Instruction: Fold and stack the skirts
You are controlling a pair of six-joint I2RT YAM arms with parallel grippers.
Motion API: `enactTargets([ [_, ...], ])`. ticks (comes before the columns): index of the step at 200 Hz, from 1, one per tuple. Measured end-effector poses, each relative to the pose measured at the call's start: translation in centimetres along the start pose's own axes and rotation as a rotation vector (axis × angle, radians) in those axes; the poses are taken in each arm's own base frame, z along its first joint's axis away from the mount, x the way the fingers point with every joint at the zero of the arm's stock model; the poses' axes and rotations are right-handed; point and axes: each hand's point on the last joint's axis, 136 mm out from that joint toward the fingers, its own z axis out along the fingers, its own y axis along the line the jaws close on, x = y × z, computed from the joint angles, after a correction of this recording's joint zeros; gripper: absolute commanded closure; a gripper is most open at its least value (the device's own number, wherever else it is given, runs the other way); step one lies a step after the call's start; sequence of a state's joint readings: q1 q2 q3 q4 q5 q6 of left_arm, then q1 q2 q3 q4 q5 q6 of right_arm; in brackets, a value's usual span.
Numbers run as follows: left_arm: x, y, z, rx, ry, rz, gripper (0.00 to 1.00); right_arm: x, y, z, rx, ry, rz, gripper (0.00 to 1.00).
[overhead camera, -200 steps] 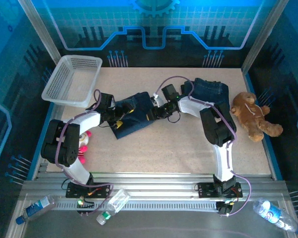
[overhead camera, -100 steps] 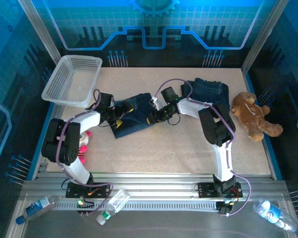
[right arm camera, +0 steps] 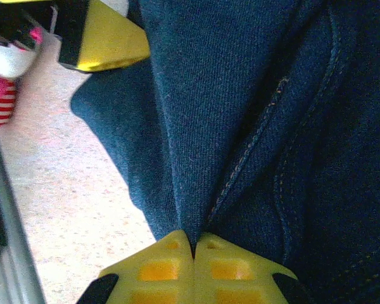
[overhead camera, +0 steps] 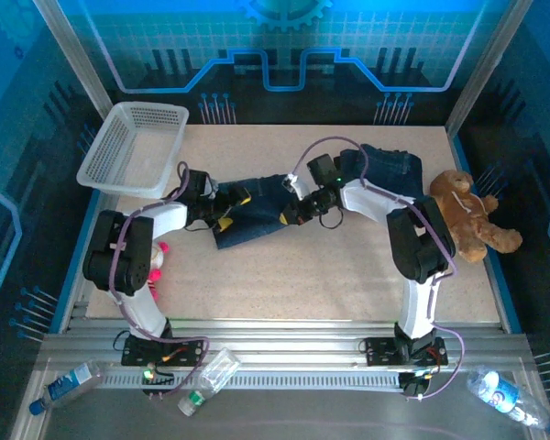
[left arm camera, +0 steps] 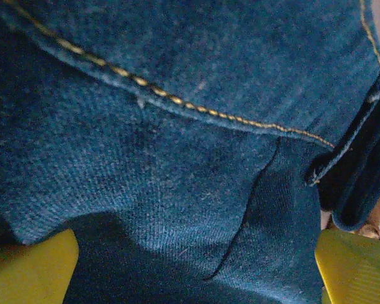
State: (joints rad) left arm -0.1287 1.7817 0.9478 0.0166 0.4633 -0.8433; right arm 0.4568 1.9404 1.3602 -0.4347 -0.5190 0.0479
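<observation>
— What was just changed?
— The right gripper (right arm camera: 193, 244) was squeezed shut on a fold of the middle denim skirt (overhead camera: 252, 209). The left gripper (left arm camera: 193, 266) is held wide apart over the same cloth. Folding can likely be started.
— What is counted?
— Two denim skirts, the other skirt (overhead camera: 390, 167) at 1 o'clock. One teddy bear (overhead camera: 463, 213) at 3 o'clock.

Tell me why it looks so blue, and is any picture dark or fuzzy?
Top external: blue glow from the back panels, table evenly lit. Left wrist: denim skirt so close it's soft, shadowed low between the yellow fingers. Right wrist: sharp on the skirt's fold, table glary pale at left.
</observation>
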Motion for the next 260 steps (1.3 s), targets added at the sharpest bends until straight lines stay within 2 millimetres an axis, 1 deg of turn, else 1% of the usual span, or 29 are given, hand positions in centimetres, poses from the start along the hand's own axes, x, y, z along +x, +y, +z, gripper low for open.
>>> enactTargets([
  [15, 0.0, -0.3, 0.2, 0.014, 0.009, 0.017, 0.01, 0.7, -1.4, 0.6, 0.066, 0.037, 0.012, 1.0],
  [35, 0.0, -0.5, 0.3, 0.026, 0.019, 0.038, 0.01, 1.9, -3.3, 2.1, 0.182, 0.115, 0.004, 1.0],
  [52, 0.1, -0.7, 0.3, 0.03, 0.028, 0.047, 0.01, 2.7, -3.4, 3.1, 0.248, 0.164, -0.03, 1.0],
  [65, 0.2, -0.8, 0.3, 0.03, 0.034, 0.059, 0.01, 2.8, -3.2, 3.1, 0.272, 0.173, -0.045, 1.0],
  [79, 0.3, -0.8, 0.2, 0.03, 0.04, 0.064, 0.01, 2.5, -3.4, 2.4, 0.313, 0.162, -0.051, 1.0],
  [84, 0.3, -0.8, 0.1, 0.027, 0.043, 0.066, 0.01, 2.3, -3.6, 2.1, 0.347, 0.155, -0.056, 0.97],
  [89, 0.5, -0.7, 0.0, 0.021, 0.047, 0.068, 0.01, 2.1, -3.7, 1.7, 0.378, 0.151, -0.065, 0.92],
  [102, 0.8, -0.4, -0.1, 0.001, 0.063, 0.066, 0.01, 1.6, -3.8, 0.5, 0.454, 0.137, -0.092, 0.73],
  [107, 0.9, -0.3, -0.2, -0.007, 0.069, 0.064, 0.01, 1.4, -3.6, 0.1, 0.472, 0.136, -0.104, 0.67],
  [120, 1.0, -0.2, -0.4, -0.025, 0.077, 0.066, 0.01, 1.4, -3.2, -1.1, 0.496, 0.133, -0.102, 0.53],
  [122, 0.9, -0.2, -0.4, -0.027, 0.077, 0.064, 0.01, 1.4, -3.2, -1.2, 0.497, 0.134, -0.107, 0.53],
  [125, 1.0, -0.3, -0.6, -0.03, 0.077, 0.065, 0.01, 1.3, -3.1, -1.4, 0.5, 0.124, -0.085, 0.48],
  [129, 1.0, -0.2, -0.7, -0.034, 0.077, 0.062, 0.01, 1.1, -3.0, -1.8, 0.497, 0.118, -0.084, 0.46],
  [130, 1.0, -0.2, -0.7, -0.035, 0.078, 0.062, 0.01, 1.1, -3.0, -1.9, 0.497, 0.115, -0.079, 0.43],
  [131, 1.0, -0.3, -0.8, -0.036, 0.078, 0.061, 0.01, 1.1, -3.0, -1.9, 0.496, 0.112, -0.075, 0.36],
  [134, 1.1, -0.3, -0.9, -0.038, 0.078, 0.061, 0.01, 0.9, -2.9, -2.2, 0.489, 0.101, -0.057, 0.09],
  [135, 1.1, -0.3, -1.0, -0.039, 0.078, 0.06, 0.01, 0.9, -2.9, -2.2, 0.487, 0.099, -0.057, 0.04],
  [136, 1.1, -0.3, -1.0, -0.04, 0.079, 0.06, 0.01, 0.8, -2.9, -2.3, 0.483, 0.097, -0.056, 0.02],
  [138, 1.2, -0.4, -1.2, -0.04, 0.078, 0.059, 0.01, 0.7, -2.8, -2.4, 0.469, 0.086, -0.026, 0.0],
  [148, 1.3, -0.7, -1.8, -0.042, 0.074, 0.06, 0.01, 0.1, -2.5, -2.9, 0.399, 0.041, 0.046, 0.0],
  [157, 1.4, -1.4, -2.5, -0.029, 0.066, 0.065, 0.01, -0.6, -2.8, -3.4, 0.331, -0.002, 0.131, 0.0],
  [175, 1.2, -3.8, -3.3, 0.032, 0.063, 0.074, 0.01, -1.8, -4.5, -4.0, 0.215, -0.065, 0.286, 0.0],
  [191, 0.7, -6.0, -3.3, 0.085, 0.065, 0.087, 0.01, -2.2, -5.9, -3.1, 0.171, -0.055, 0.364, 0.0],
  [210, -0.3, -8.5, -2.4, 0.139, 0.073, 0.099, 0.01, -2.7, -6.7, -1.3, 0.147, -0.024, 0.407, 0.0],
  [229, -1.6, -9.9, -0.8, 0.166, 0.073, 0.103, 0.01, -2.9, -7.2, 0.1, 0.13, 0.002, 0.446, 0.0],
  [243, -2.7, -10.1, 0.3, 0.164, 0.07, 0.098, 0.01, -2.9, -7.7, 0.7, 0.134, 0.013, 0.465, 0.0],
  [260, -3.7, -9.4, 1.9, 0.135, 0.062, 0.085, 0.01, -3.2, -8.2, 1.0, 0.147, 0.018, 0.477, 0.0],
])
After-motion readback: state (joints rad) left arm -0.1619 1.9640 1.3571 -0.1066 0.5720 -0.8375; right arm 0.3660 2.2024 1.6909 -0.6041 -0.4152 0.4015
